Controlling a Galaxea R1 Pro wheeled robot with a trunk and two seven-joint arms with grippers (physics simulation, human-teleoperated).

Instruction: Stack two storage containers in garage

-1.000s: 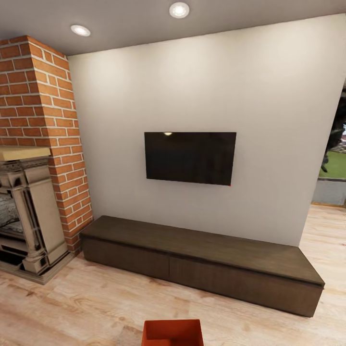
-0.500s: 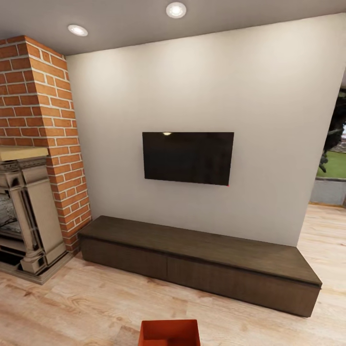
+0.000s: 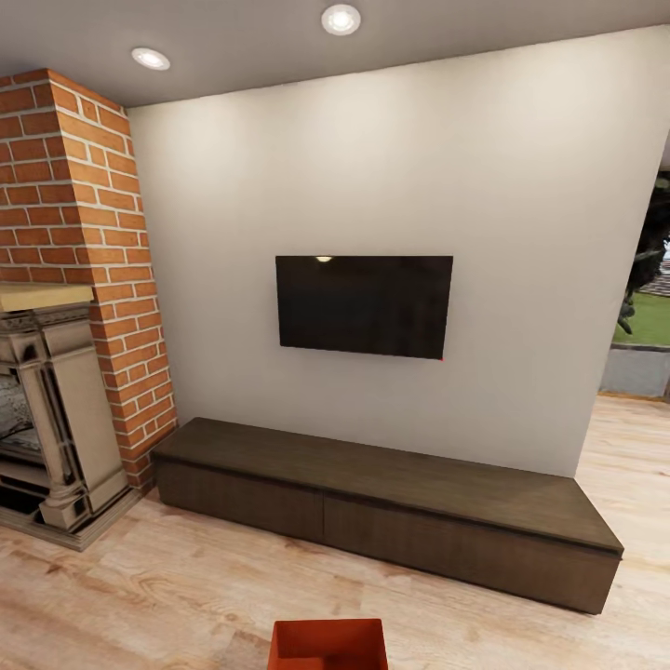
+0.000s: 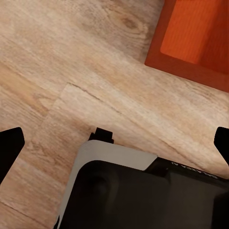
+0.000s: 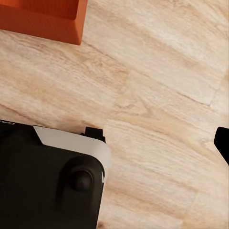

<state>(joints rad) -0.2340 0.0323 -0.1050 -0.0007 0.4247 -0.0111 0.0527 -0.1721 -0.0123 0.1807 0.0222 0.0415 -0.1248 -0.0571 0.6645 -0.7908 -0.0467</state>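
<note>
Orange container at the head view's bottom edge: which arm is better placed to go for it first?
Roughly even, slight lean left. The container sits centred ahead on the wood floor. The left gripper, fingers wide apart, sees more of it than the right wrist view does. Using both arms looks sensible.

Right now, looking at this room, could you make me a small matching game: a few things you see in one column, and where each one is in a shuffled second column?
Things:
1. TV
2. storage container
3. brick fireplace
4. low cabinet

Places:
A. on the wood floor, at the near edge of the head view
B. at the left side of the room
C. mounted on the white wall
D. along the foot of the wall, under the TV

Pairs: 1-C, 2-A, 3-B, 4-D
</note>
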